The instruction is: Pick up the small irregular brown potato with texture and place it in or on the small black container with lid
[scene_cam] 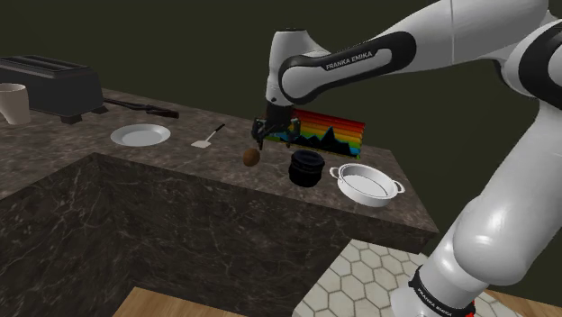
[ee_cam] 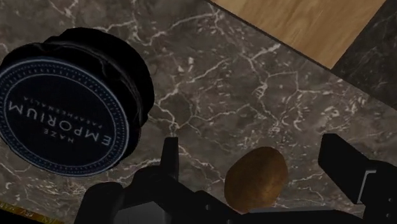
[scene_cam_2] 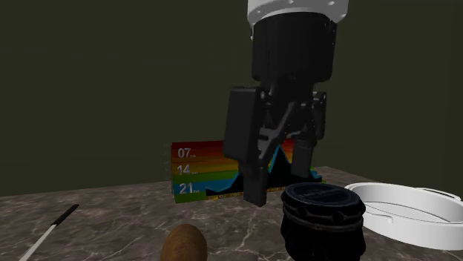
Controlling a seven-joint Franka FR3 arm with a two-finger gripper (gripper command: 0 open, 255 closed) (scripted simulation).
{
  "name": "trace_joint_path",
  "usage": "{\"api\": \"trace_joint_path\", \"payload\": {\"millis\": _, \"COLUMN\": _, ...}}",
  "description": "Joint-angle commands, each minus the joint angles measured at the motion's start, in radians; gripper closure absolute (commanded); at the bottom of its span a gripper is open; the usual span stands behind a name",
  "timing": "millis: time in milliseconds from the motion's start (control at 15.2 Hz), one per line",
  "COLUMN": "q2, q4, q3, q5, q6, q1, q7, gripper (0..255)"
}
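My gripper (scene_cam_2: 278, 187) wide open, empty, hovering over potato (ee_cam: 256, 181). Potato on counter (ee_cam: 254, 76) near front edge, below my fingers, untouched, close beside container (ee_cam: 67, 111), lid on. No step done: descent, grasp, lift, placing on lid all remain.

Kitchen: toaster (scene_cam: 56, 86), marble counter (scene_cam: 180, 144)

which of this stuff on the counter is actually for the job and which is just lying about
Job: brown potato; black lidded container.
Lying about: white pan, white plate, spatula, toaster, mug, rainbow-striped box.
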Motion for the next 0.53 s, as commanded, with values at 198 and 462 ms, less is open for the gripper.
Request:
{"api": "trace_joint_path", "payload": {"millis": 198, "q2": 0.215, "q4": 0.184, "q3": -0.008, "q5": -0.084, "q6": 0.003, "q1": 0.017, "q7": 0.162, "gripper": 0}}
{"api": "trace_joint_path", "payload": {"millis": 462, "q2": 0.385, "q4": 0.365, "q3": -0.036, "q5": -0.131, "q6": -0.027, "q1": 0.042, "q7": 0.259, "gripper": 0}}
